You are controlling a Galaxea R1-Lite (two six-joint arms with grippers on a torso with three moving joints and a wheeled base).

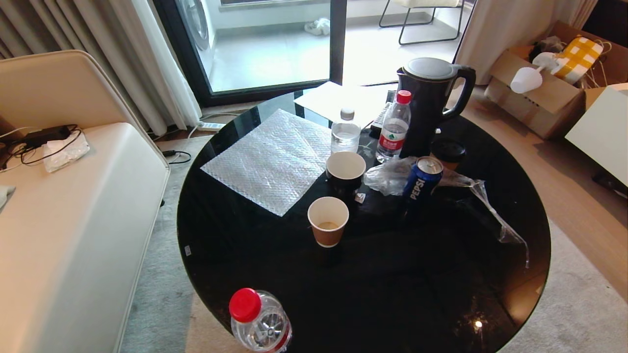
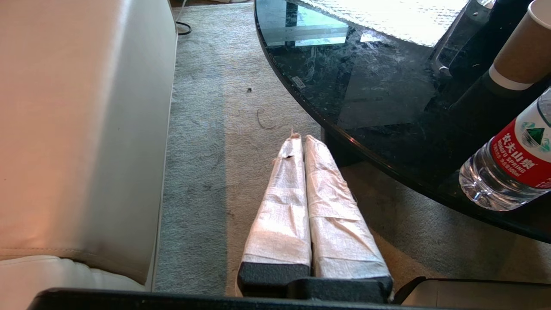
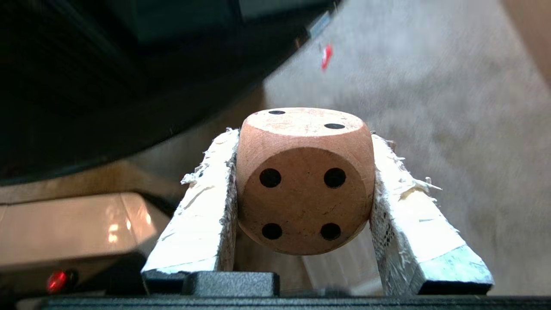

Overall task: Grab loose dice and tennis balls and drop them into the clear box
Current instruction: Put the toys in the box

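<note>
Jaws, right gripper (image 3: 303, 181): parted about the width of a tan wooden die (image 3: 304, 181) and clamped on its two opposite sides, four-pip face toward the wrist camera, two-pip face adjoining it; held off the grey carpet beside the worktop edge, presumably for carrying to the clear box, which shows in no view.

Jaws, left gripper (image 2: 300, 142): tape-wrapped fingers pressed together, holding nothing, parked high over the carpet between sofa and worktop.

Cream leather sofa (image 1: 73, 235): left of the worktop.

Round black glass worktop (image 1: 373, 289): carries no dice or tennis balls in view.

Sheet of clear bubble wrap (image 1: 272, 159): lying flat on the worktop.

Black electric kettle (image 1: 429, 103): at the far side.

Clear plastic water bottle with red cap (image 1: 394, 126): red label, print unreadable in the head view; another such bottle (image 2: 512, 159) reads "NONGFU SPRING".

Blue drinks can (image 1: 423, 179): marked "PEPSI".

Brown paper cup (image 1: 327, 221): upright, near the centre.
</note>
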